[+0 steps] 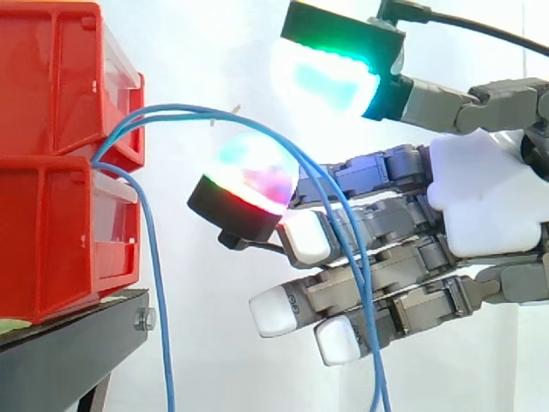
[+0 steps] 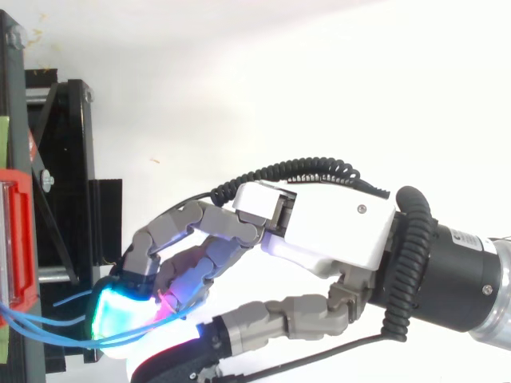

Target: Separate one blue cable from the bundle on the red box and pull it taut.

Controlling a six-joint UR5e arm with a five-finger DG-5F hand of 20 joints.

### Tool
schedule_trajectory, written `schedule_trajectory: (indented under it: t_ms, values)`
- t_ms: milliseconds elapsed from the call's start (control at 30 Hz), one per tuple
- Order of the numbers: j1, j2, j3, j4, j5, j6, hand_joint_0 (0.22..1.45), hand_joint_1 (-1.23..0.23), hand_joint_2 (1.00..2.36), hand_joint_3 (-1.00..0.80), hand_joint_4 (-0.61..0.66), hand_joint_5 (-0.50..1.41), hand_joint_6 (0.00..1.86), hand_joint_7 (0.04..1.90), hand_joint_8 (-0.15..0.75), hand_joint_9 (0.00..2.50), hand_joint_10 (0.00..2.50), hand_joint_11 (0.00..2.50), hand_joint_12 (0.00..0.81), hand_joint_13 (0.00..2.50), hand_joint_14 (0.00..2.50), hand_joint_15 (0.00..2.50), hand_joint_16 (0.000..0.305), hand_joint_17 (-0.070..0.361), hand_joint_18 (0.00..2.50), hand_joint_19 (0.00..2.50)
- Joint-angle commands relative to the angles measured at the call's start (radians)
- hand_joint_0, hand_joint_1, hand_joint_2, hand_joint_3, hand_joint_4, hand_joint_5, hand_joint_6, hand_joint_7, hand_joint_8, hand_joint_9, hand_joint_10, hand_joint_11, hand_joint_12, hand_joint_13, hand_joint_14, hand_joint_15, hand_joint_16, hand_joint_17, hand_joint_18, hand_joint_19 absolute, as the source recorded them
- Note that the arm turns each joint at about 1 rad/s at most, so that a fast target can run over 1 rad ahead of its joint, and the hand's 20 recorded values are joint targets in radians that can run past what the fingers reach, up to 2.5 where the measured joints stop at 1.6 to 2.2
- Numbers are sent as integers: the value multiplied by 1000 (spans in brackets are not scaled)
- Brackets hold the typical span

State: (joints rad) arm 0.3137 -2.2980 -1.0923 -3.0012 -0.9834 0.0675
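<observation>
Currently the hand (image 1: 485,197) is reaching in from the right with its fingers loosely spread and the thumb lifted well above them, gripping nothing. Two blue cables (image 1: 197,110) are arching out from between the stacked red bins (image 1: 60,172) and hanging down across the fingers. A third cable (image 1: 158,283) is dangling just beside the lower bin, past the black stand (image 1: 69,343).

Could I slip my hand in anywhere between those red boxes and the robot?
Above the arching blue cables, between the red bins and the hand, it is bare. Lower down is crowded: cables hang beside the bins and drape across the hand.
</observation>
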Motion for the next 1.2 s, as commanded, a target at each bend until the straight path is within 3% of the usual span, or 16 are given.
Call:
schedule_trajectory:
  t_ms: [0,200,500,800,933,1000,1167]
  values:
    - [1,0,0,1,0,0,447,-714,1000,-500,72,-86,850,815,288,1047,19,493,376,740,17,463,54,122,587,642]
    - [1,0,0,-2,0,0,547,-713,1009,-379,51,-90,850,845,255,1033,18,499,343,723,18,462,46,104,546,653]
    - [1,0,0,-4,0,0,544,-621,1008,-389,54,-92,853,837,259,1034,18,499,343,718,20,464,46,104,536,660]
    - [1,0,0,-4,0,0,641,-859,1017,-240,0,-112,907,871,253,1003,19,550,334,712,18,461,45,100,567,607]
    - [1,0,-1,-4,-1,0,675,-887,1016,-276,-50,-119,925,829,242,982,21,564,332,707,20,456,44,99,576,596]
    - [1,0,0,-4,0,0,707,-920,1007,-423,-67,-125,930,768,235,969,21,564,327,700,20,452,44,99,581,577]
    - [1,0,0,-4,0,0,583,-885,1000,-500,38,-112,907,753,234,988,22,550,327,704,20,452,44,99,585,592]
